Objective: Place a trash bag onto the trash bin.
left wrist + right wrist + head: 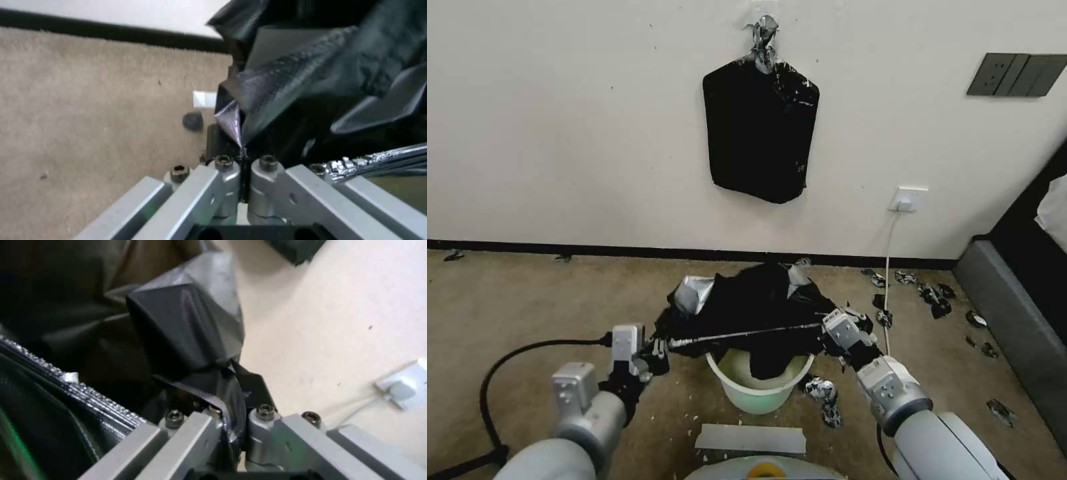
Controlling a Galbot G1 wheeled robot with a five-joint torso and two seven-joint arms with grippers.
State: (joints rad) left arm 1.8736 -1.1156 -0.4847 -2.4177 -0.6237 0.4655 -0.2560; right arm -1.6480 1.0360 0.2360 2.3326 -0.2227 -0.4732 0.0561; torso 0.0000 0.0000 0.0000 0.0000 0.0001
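The crinkled black trash bag (754,310) hangs stretched over the round white trash bin (758,390) on the carpet, its silvery edge pulled taut between both grippers. My left gripper (657,347) is shut on the bag's left end, just left of the bin's rim. On the other side, my right gripper (835,331) is shut on the bag's right end, above the rim. In the left wrist view the left gripper (242,156) pinches a fold of the trash bag (311,76). The right wrist view has the right gripper (231,426) clamped on the trash bag (186,330).
A flat black bundle (760,130) hangs from a wall hook behind the bin. Torn black scraps (930,293) litter the carpet at right, near a white cable (887,267) running to a wall socket (908,199). Dark furniture (1014,320) stands at far right. A pale strip (752,439) lies before the bin.
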